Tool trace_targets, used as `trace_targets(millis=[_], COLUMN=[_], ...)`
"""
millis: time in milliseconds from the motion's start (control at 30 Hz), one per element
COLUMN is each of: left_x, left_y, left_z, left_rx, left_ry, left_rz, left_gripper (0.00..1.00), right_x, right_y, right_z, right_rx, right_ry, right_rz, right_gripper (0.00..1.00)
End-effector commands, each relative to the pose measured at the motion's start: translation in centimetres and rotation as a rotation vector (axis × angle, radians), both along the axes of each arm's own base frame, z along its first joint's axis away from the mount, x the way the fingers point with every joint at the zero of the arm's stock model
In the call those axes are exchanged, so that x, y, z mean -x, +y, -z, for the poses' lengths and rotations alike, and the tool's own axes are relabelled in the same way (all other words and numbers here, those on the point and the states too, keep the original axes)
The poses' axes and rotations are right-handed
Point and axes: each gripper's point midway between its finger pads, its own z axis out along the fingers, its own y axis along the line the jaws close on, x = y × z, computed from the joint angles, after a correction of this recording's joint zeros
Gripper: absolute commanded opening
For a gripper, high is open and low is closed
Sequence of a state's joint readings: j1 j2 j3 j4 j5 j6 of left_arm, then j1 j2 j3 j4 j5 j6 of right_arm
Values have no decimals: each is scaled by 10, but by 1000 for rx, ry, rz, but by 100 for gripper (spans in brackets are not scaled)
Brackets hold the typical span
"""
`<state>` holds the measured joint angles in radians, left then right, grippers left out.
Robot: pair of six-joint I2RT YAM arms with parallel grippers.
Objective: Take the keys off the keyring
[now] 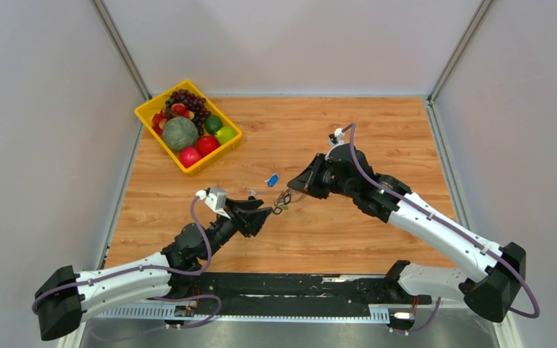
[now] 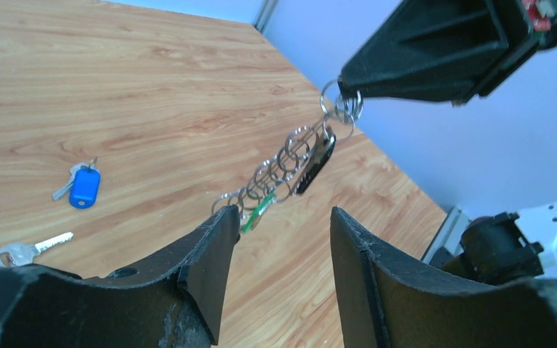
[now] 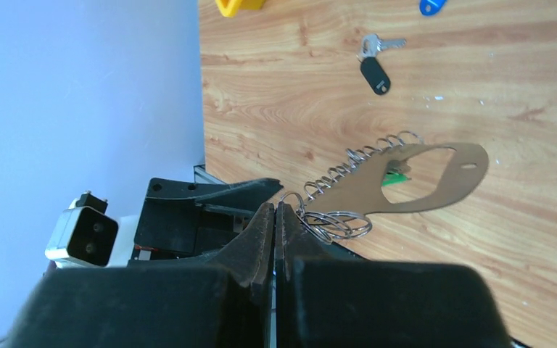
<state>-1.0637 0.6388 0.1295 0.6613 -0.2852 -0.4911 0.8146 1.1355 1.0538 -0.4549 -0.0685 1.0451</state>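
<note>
The keyring [image 1: 283, 201] is a chain of linked thin metal rings [image 2: 283, 159] hanging above the wooden table. A black-tagged key [image 2: 315, 163] and a green-tagged one [image 2: 257, 210] still hang on it. My right gripper [image 3: 275, 210] is shut on the end ring [image 3: 333, 223] and holds the chain from above [image 2: 347, 87]. My left gripper [image 2: 281, 221] is open, with nothing between its fingers. Its left fingertip [image 2: 217, 225] sits at the chain's lower end, by the green tag; I cannot tell whether they touch. In the top view the left gripper [image 1: 267, 212] faces the right gripper [image 1: 290, 193].
A blue-tagged key [image 2: 84, 186] lies loose on the table [image 1: 272, 179]. Another loose key with a black tag [image 3: 375, 74] lies nearby; its silver blade [image 2: 32, 249] shows by my left finger. A yellow basket [image 1: 158, 96] of fruit stands at the back left.
</note>
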Motion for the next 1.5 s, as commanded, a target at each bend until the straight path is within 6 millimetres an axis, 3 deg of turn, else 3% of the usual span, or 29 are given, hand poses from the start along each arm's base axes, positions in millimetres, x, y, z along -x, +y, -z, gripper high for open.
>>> trace_targets(millis=[0,233,267,300,533,767,1033,1467], left_x=[2,3,4,5,2,-13,-17,-25], left_y=[1,-26,-33,-37,-58,-46,-40,-36], left_z=[-27,-35,-29,-36,-33,-22,-10,11], left_rx=[193,17,-13,-16,-44,-100,-154,-204], left_ry=[24,-70,-65,-83,-50,-21,-28,-16], left_rz=[52,161,190,205,261,156,128,82], left_gripper=[61,63,63,63,57,53,51,56], right_x=[-5,-7,-8,-8,-10,-12,-11,-10], right_y=[7,12,12,12,15,17,21,22], right_z=[2,10,10,10,7,7,9,8], right_rx=[-71,-52,-52,-50,-51,-50,-48,-48], right_ry=[100,126,122,120,116,122,132,129], right_rz=[72,60,60,61,54,45,24,6], right_gripper=[0,0,0,0,0,0,0,0])
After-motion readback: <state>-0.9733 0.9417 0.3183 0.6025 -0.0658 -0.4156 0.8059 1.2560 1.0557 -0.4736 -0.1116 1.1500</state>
